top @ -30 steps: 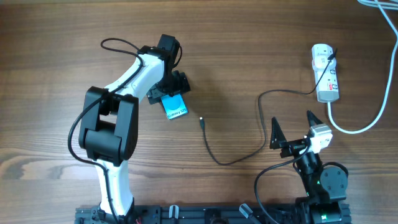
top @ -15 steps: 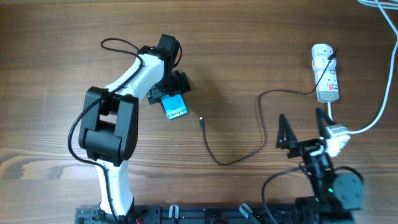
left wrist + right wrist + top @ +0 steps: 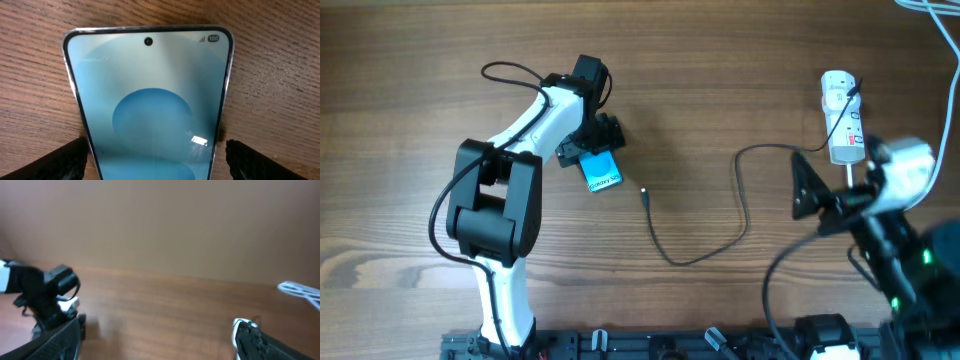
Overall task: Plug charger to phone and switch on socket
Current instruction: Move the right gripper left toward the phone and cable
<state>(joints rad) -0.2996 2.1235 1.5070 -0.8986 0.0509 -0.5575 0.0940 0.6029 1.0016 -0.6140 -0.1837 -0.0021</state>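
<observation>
Left of centre on the table (image 3: 400, 80), the phone (image 3: 602, 171) lies flat, screen up. Long axis runs far-to-near, slightly tilted, camera end toward the near edge. The left gripper (image 3: 592, 145) has its jaws wide, straddling the phone's long edges. Right gripper (image 3: 835, 195) is spread wide and empty, near the socket (image 3: 842, 118). Charger (image 3: 705, 255) looks limp and light, probably best pinched just behind the connector (image 3: 644, 195). Phone is rigid, slick glass, so hold it by the edges.

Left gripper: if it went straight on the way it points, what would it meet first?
The phone, lying directly ahead between the fingers of the open left gripper. The fingertips straddle its edges, so they would probably reach the table beside it; depth is unclear.
</observation>
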